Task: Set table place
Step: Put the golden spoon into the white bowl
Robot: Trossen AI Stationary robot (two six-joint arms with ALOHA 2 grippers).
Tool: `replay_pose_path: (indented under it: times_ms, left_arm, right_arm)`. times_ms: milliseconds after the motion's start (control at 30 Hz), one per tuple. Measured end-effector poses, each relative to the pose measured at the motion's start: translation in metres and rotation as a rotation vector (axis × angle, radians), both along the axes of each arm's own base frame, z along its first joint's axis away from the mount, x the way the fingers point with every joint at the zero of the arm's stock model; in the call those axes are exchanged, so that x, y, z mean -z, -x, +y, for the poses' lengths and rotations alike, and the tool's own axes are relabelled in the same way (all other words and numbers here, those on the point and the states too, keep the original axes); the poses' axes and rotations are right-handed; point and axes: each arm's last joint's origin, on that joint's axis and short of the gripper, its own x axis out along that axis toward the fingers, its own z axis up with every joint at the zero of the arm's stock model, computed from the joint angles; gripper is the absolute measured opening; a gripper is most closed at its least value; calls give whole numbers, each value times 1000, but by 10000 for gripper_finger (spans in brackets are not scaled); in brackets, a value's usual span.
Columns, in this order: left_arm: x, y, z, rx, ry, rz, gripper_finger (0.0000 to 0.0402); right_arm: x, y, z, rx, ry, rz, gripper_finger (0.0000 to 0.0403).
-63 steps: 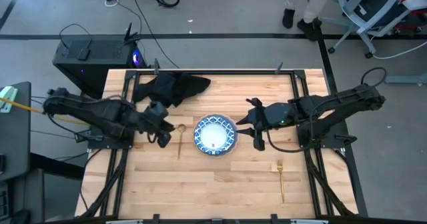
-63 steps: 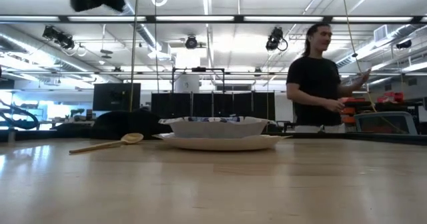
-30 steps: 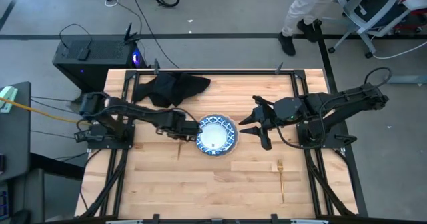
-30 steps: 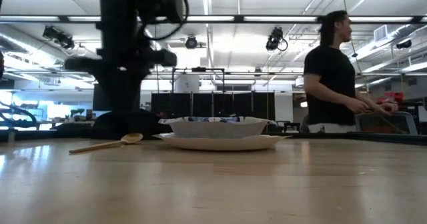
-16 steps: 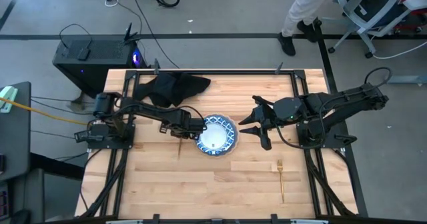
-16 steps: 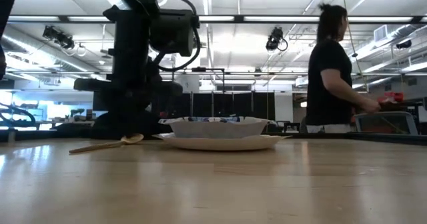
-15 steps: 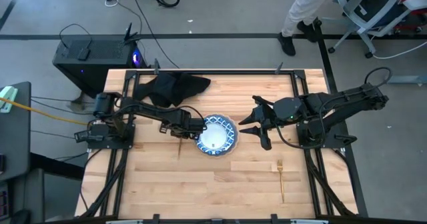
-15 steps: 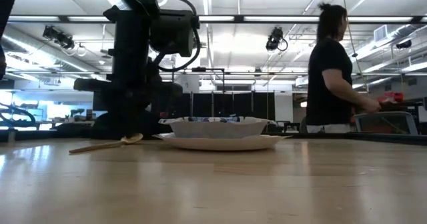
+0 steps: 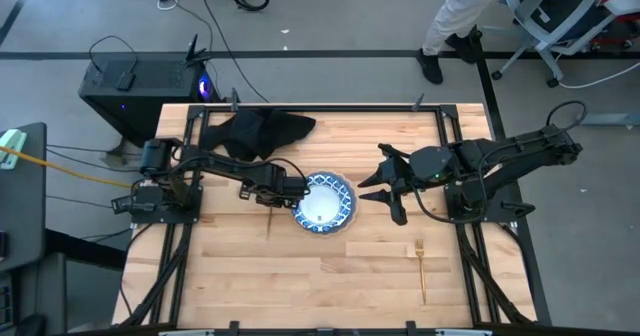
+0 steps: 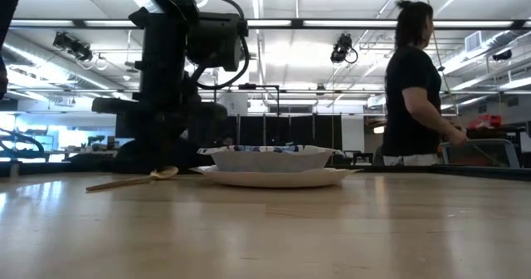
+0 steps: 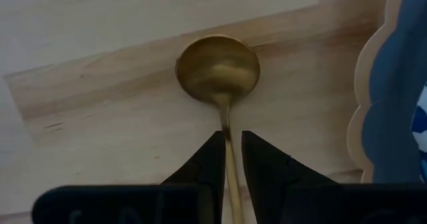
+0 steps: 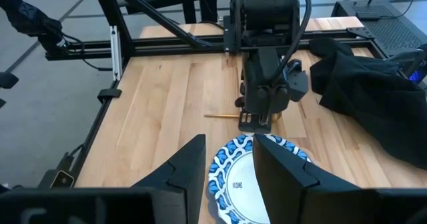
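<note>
Spoon (image 11: 219, 74) first: only the left wrist view shows it close, a gold bowl lying on the pale planks with its thin handle running back between the two dark fingers (image 11: 207, 164) of the left gripper (image 11: 227, 159). Those fingers stand narrowly apart on either side of the handle; I cannot tell whether they have pinched it. The scalloped rim of the blue-grey plate (image 11: 373, 117) shows just beside the spoon there.

From above, the spoon is mostly hidden under the left gripper (image 9: 270, 190), which sits low at the left edge of the plate (image 9: 323, 202), near the middle of the table (image 9: 330, 286). The blue-and-white patterned dish (image 9: 322, 204) rests on the plate. The level view adds that the spoon (image 10: 133, 179) lies flat on the wood left of the stacked plate (image 10: 270, 177) and dish (image 10: 267, 157), with the left arm coming down as a dark column behind it.

The left arm stretches long and low from its base at the table's left side. The right gripper (image 9: 385, 184) hangs just right of the plate, fingers only partly open on nothing, its arm folded back toward the right edge.

The fork (image 9: 421, 268) lies alone, well apart, toward the near right. The black napkin (image 9: 258, 131) is crumpled at the far left corner. A person (image 10: 419, 88) stands beyond the table.
</note>
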Motion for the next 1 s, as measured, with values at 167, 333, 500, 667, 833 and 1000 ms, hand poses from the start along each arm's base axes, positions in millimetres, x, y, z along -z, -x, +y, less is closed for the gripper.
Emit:
replay_pose_path:
  times_ms: [167, 333, 500, 667, 833, 1000]
  left_arm:
    - [7, -1, 0, 7, -2, 23, 55]
    - [16, -4, 2, 17, 2, 51, 56]
    - [18, -5, 2, 47, 10, 51, 50]
    - [18, -5, 2, 67, 15, 51, 17]
    - [19, -5, 2, 74, 16, 54, 18]
    - [19, -4, 3, 116, 24, 63, 12]
  right_arm:
    - [0, 0, 0, 0, 0, 0, 130]
    - [0, 0, 0, 0, 0, 0, 130]
    - [0, 0, 0, 0, 0, 0, 130]
    - [0, 0, 0, 0, -1, 0, 130]
    - [0, 0, 0, 0, -1, 0, 130]
    - [0, 0, 0, 0, -1, 0, 130]
